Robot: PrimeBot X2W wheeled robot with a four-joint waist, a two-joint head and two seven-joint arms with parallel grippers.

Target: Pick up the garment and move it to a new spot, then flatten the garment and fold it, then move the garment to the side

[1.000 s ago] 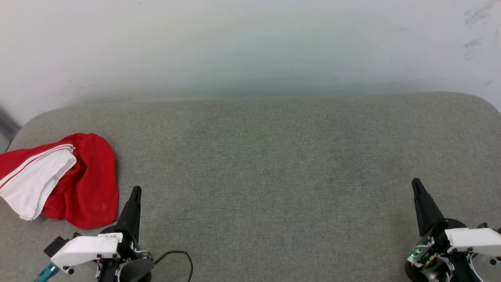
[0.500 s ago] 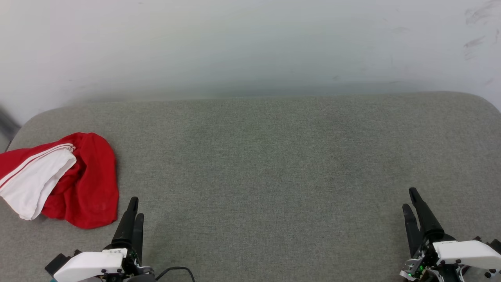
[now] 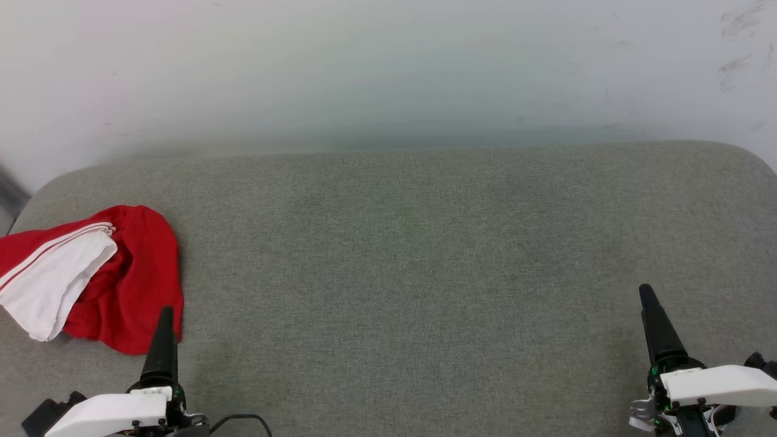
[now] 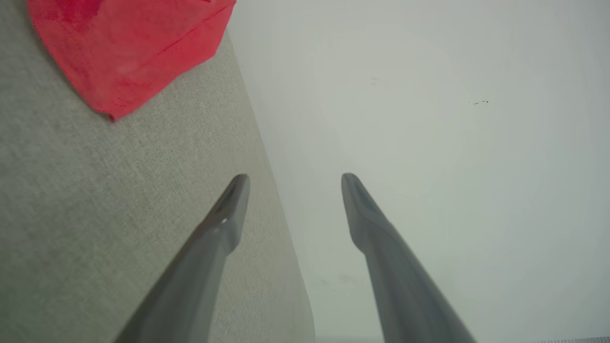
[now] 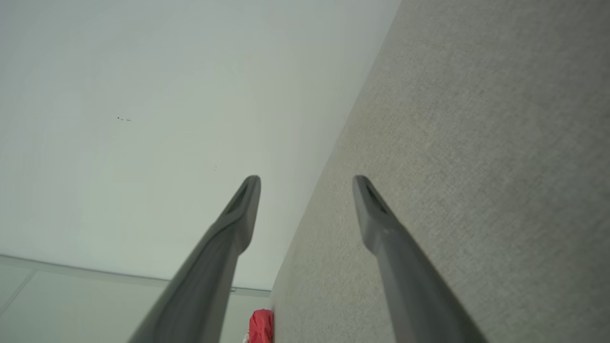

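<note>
The garment [image 3: 127,285] lies crumpled at the left end of the grey cushion [image 3: 413,261], red with a white sleeve [image 3: 51,291] folded over it. My left gripper [image 3: 165,315] is at the garment's near right corner, its dark finger overlapping the red hem in the head view. In the left wrist view my left gripper [image 4: 294,178] stands open and holds nothing, and the garment [image 4: 128,47] is up to the left, apart from the fingers. My right gripper [image 3: 647,294] is far off at the lower right. In its own wrist view my right gripper [image 5: 306,180] is open and holds nothing, with a bit of the garment [image 5: 261,326] far off.
A pale wall [image 3: 388,73] runs along the cushion's far edge. The cushion's corners are rounded and the garment hangs toward its left edge. A thin black cable [image 3: 243,419] loops by my left wrist at the bottom edge.
Both grippers have gone from shut to open. My left gripper has shifted left and back, to the garment's near corner. My right gripper has drawn back slightly.
</note>
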